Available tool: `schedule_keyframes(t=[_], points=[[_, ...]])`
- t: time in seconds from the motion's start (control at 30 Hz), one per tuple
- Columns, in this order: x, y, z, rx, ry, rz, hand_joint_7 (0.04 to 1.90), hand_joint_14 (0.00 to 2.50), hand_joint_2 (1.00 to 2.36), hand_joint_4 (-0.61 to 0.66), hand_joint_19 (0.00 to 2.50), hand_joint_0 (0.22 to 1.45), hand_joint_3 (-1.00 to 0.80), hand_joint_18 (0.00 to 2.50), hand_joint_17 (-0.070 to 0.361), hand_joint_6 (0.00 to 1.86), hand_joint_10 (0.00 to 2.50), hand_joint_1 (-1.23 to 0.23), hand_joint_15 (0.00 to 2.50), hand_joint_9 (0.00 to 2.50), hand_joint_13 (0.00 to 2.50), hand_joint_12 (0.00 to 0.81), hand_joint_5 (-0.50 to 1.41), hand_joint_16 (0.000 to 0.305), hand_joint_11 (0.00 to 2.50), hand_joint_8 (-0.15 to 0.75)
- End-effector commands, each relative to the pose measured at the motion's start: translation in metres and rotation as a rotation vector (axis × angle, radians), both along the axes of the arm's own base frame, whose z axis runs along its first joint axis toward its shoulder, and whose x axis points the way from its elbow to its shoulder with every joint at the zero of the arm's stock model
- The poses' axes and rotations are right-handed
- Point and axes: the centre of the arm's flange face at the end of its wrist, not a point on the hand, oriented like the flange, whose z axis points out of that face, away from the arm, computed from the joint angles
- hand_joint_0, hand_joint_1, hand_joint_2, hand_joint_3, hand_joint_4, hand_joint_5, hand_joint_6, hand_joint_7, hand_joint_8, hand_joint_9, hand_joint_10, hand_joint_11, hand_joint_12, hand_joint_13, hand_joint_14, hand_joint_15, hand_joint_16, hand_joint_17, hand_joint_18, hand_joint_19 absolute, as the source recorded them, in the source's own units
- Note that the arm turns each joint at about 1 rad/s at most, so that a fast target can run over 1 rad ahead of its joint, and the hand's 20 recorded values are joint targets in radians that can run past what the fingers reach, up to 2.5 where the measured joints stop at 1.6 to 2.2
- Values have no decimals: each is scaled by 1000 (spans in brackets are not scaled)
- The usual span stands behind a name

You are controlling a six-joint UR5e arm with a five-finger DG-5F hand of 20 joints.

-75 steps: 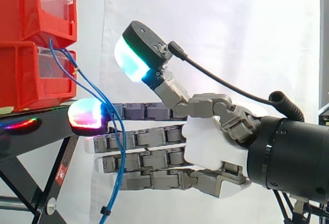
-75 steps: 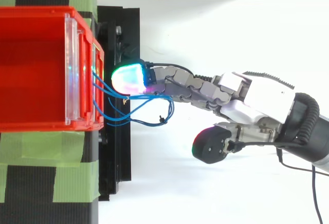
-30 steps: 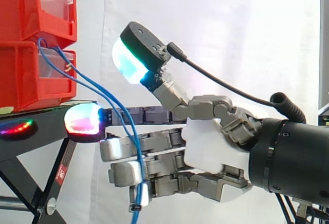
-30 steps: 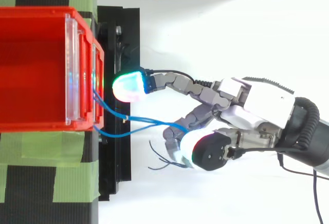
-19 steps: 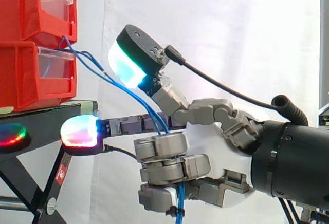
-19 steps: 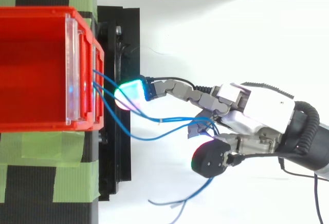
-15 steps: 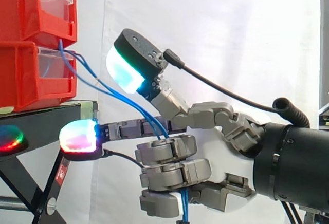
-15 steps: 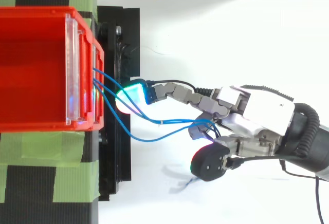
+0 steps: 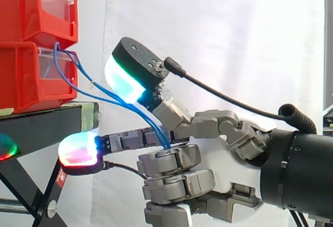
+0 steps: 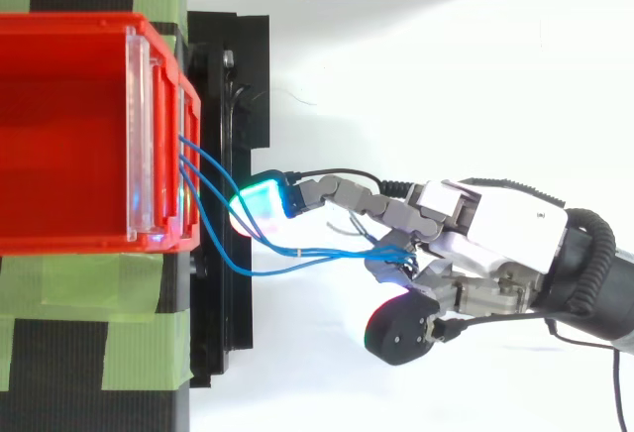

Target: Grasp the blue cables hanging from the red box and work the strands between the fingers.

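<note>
**Hand fisted on blue cables, strands run up to red box**

Hand [image 9: 223, 159] nearest: fingers [image 9: 171, 162] curled into a fist round the blue cables [image 9: 112, 98]. Another finger sticks out straight, its glowing pad [image 9: 78, 151] just under the black stand [image 9: 41, 125] edge. Thumb pad [image 9: 125, 84] is raised over the strands; contact w/ them can't be told.

The cables leave the fist and climb left to the red box [image 9: 31, 76], w/ a bit of sag. White curtain [image 9: 234, 29] is behind.

Step in hand, my read: working the strands. To do it well, prob. keep the curl light so the strands slide, rub fingers against each other, and don't back the arm off, since slack looks small.

The 2 views differ:
- Side view gives the cables' rise and the stacked curled fingers.
- Top view gives the strands fanned apart at the box lip [image 10: 183, 169], converging beside the straight finger into the fist.
</note>
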Motion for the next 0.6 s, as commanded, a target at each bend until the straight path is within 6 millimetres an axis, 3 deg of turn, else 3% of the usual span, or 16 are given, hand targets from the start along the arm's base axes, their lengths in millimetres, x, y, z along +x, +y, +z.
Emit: schedule_keyframes(t=[0.0, 0.4, 0.57], points=[[-2, 0, -1, -10, 23, 3, 760, 2335, 1000, 271, 1639, 684, -1000, 1347, 146, 7, 2061, -460, 1230, 1044, 1058, 437, -52, 65, 1831, 332], [5, 6, 10, -67, 173, 32, 815, 2388, 1000, 296, 1633, 686, -1000, 1348, 145, 9, 2236, -463, 1224, 1034, 1057, 437, -4, 64, 1898, 331], [5, 18, 7, -71, 198, 187, 823, 2389, 1000, 298, 1627, 686, -1000, 1347, 143, 9, 2252, -464, 1231, 1034, 1057, 438, -1, 64, 1891, 332]])
